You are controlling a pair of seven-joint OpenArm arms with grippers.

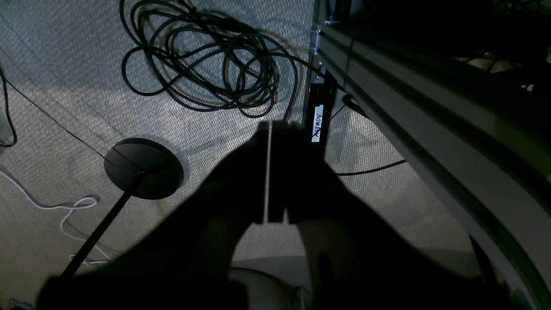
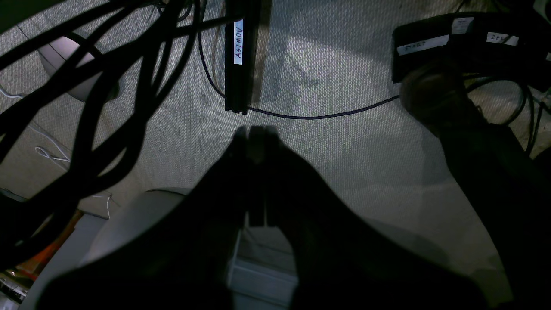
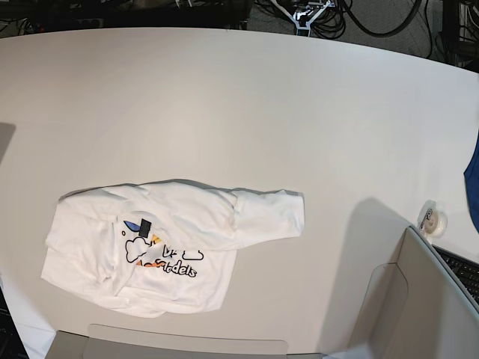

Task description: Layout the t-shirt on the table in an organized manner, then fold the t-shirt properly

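Note:
The white t-shirt (image 3: 165,250) lies crumpled and partly folded over itself on the table (image 3: 247,112), at the near left in the base view, with one sleeve reaching to the right and part of its colourful print showing. My left gripper shows at the top edge of the base view. My left gripper (image 1: 270,129) hangs shut over carpeted floor beside a metal frame, holding nothing. In the right wrist view my right gripper (image 2: 254,133) is shut and empty above the carpet too.
A roll of tape (image 3: 434,220) sits near the table's right edge, by a dark blue cloth (image 3: 472,183) and a grey panel (image 3: 419,299) with a keyboard. On the floor are coiled black cables (image 1: 206,60) and a round black stand base (image 1: 144,168).

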